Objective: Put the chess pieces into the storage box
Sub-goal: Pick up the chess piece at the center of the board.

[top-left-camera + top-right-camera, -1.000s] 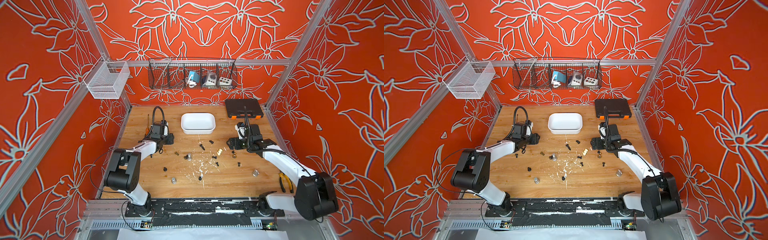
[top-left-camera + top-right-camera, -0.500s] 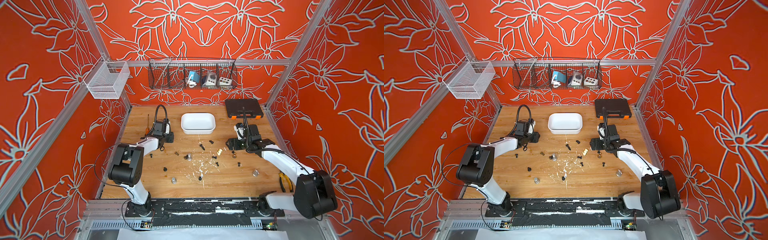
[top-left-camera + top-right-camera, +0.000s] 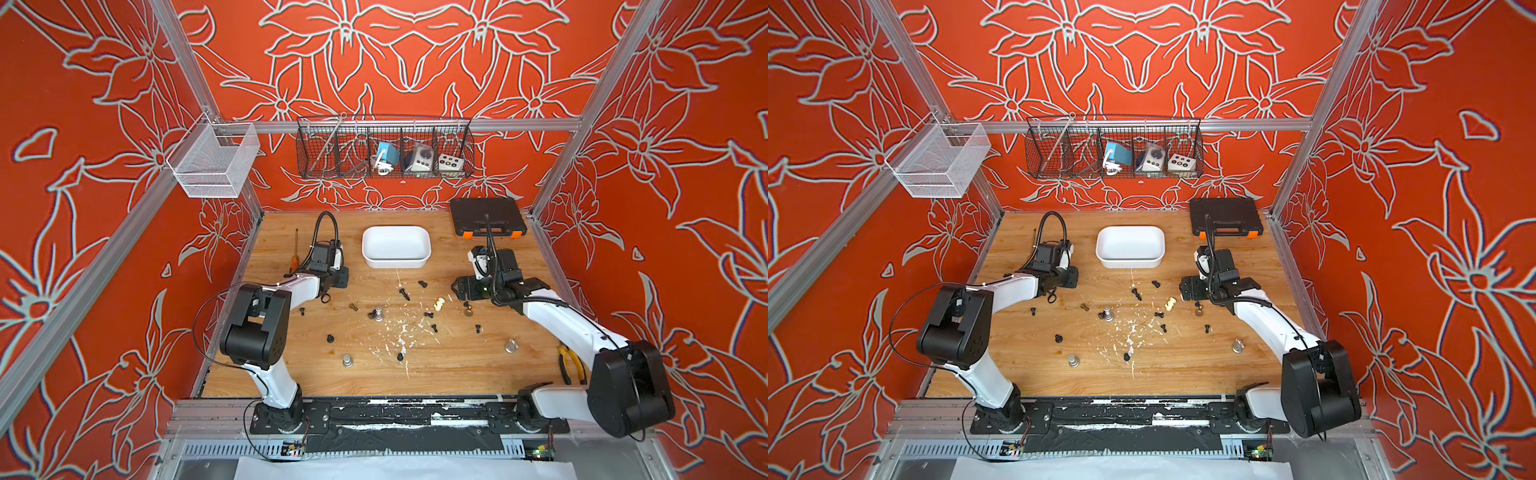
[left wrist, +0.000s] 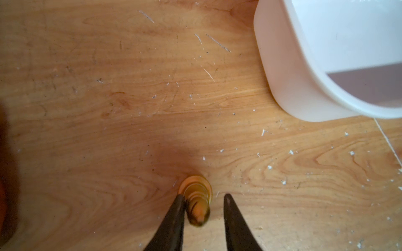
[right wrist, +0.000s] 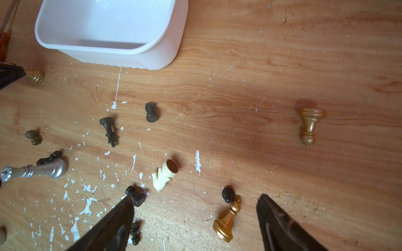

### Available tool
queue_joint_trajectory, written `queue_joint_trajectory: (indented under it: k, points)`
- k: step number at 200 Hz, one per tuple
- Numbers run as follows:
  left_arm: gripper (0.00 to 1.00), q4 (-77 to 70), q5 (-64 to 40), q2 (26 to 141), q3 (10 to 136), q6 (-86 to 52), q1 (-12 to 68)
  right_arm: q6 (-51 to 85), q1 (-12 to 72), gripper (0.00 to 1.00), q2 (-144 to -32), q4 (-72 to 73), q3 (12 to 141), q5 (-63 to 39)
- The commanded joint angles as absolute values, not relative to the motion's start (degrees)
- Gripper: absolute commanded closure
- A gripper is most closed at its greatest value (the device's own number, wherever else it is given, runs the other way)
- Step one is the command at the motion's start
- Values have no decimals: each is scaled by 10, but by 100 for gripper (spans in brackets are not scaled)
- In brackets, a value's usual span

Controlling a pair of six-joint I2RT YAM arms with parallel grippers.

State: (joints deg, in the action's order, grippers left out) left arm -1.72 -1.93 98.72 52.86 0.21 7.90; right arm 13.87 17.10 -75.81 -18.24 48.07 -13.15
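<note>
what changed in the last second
The left gripper narrowed its jaws around a gold chess piece; one finger touches it, the other not yet. The right gripper stayed open, and the scattered chess pieces and empty white storage box stayed put.

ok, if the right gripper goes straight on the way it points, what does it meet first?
Probably the gold piece between the open jaws of the right gripper, with a small black piece just beyond; depth is unclear from the wrist view.
</note>
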Motion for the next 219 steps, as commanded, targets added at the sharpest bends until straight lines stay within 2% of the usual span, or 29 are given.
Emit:
queue_joint_trajectory:
  k: [1, 84, 219]
  points:
    - [70, -15, -12, 997, 540, 10, 82, 144, 176, 10, -759, -192, 487, -131]
    - [68, -18, 0, 1002, 557, 9, 81, 147, 178, 10, -757, -192, 485, -127]
    - [80, -3, 2, 1011, 564, 20, 82, 151, 178, 12, -756, -193, 483, -127]
